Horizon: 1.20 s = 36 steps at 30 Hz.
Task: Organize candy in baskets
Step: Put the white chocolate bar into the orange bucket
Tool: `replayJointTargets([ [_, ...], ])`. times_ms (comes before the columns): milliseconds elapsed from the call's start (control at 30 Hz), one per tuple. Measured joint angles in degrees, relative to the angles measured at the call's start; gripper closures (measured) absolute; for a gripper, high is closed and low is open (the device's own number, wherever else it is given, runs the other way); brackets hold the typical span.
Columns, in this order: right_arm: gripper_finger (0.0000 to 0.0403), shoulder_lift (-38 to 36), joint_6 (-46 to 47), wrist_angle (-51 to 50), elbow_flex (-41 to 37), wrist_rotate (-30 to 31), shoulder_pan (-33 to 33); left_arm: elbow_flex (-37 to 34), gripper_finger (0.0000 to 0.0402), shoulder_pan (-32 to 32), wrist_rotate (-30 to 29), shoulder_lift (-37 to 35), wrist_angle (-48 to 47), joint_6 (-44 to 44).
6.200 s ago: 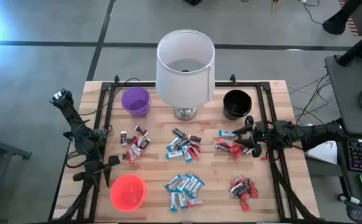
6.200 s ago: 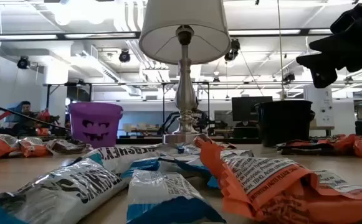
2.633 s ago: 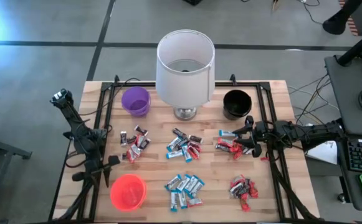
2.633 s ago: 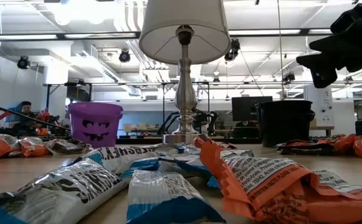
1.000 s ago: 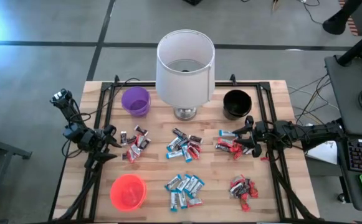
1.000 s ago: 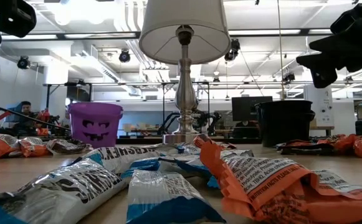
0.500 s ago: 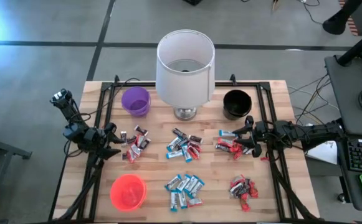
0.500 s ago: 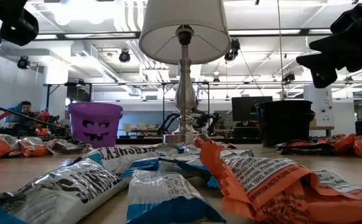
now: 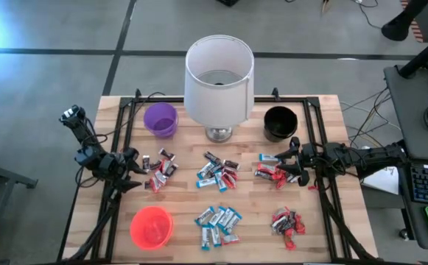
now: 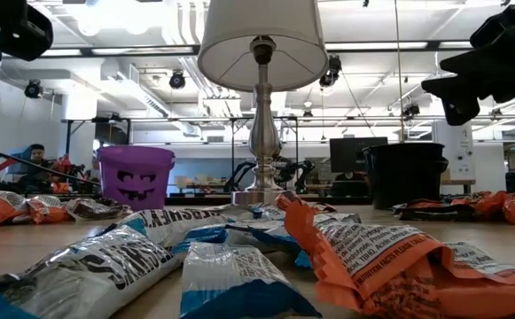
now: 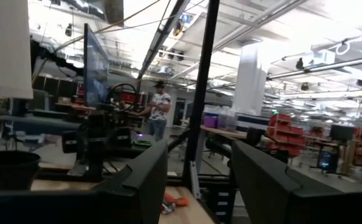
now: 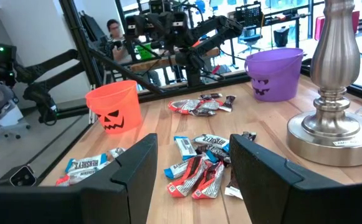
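Left gripper [image 9: 134, 174] just swung up to the 9 o'clock candy pile [image 9: 158, 168], jaws spread, empty; sorting's starting. Right gripper [image 9: 293, 157] waits spread at 3 o'clock.

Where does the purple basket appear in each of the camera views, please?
High view: purple basket at the table's far left, left of the lamp base.
Low view: left of centre, left of the lamp base.
Left wrist view: not in it.
Right wrist view: upper right, beside the lamp base.
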Motion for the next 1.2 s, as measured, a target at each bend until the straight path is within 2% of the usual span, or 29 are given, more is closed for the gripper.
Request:
replayJointTargets([
  [267,0.0213,0.00,-0.01,0.00,0.01,0.00,0.00,0.00,0.0239,0.02,-0.56,0.00,-0.15,-2.32],
  [467,0.0213,0.00,0.01,0.00,-0.01,0.02,0.00,0.00,0.0241,0.02,-1.99,0.02,-2.57,-7.98],
  [633,0.0213,0.00,-0.01,0.00,-0.01,0.00,0.00,0.00,0.0256,0.13,-2.19,0.02,-1.89,-8.96],
  [767,0.0213,0.00,-0.01,0.00,-0.01,0.02,0.00,0.00,0.0277,0.28,-5.01,-0.01,0.71,-8.66],
  [967,0.0213,0.00,0.00,0.00,-0.01,0.00,0.00,0.00,0.0296,0.33,-5.13,0.02,-1.07,-7.26],
  [1033,0.0213,0.00,0.01,0.01,0.00,0.00,0.00,0.00,0.0299,0.35,-7.75,0.00,-1.27,-4.38],
  [1200,0.0213,0.00,-0.01,0.01,0.00,0.01,0.00,0.00,0.0302,0.38,-21.11,0.00,-1.25,2.21],
])
